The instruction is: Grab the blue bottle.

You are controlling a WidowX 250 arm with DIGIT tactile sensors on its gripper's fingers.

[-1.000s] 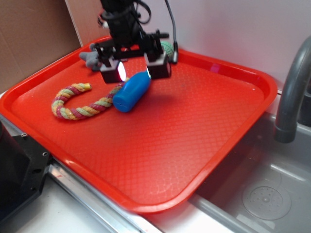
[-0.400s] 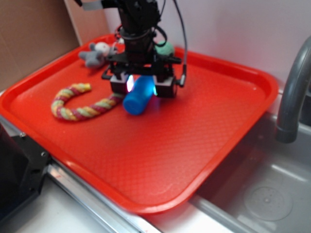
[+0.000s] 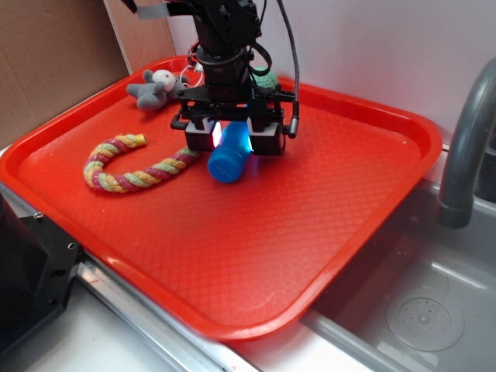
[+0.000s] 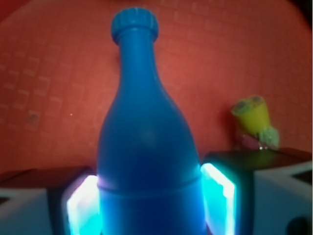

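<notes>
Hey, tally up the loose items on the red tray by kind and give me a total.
Smooth blue plastic bottle, lying between the tool's pads: 1
Multicoloured braided rope: 1
Small grey plush animal: 1
Green knitted ball, mostly hidden behind the arm: 1
Total: 4 items on the red plastic tray.

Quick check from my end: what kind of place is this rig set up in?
Probably a kitchen-style sink counter, likely a test setup: a grey faucet curves over a metal sink basin with a drain, and the red tray of toys sits beside it.
</notes>
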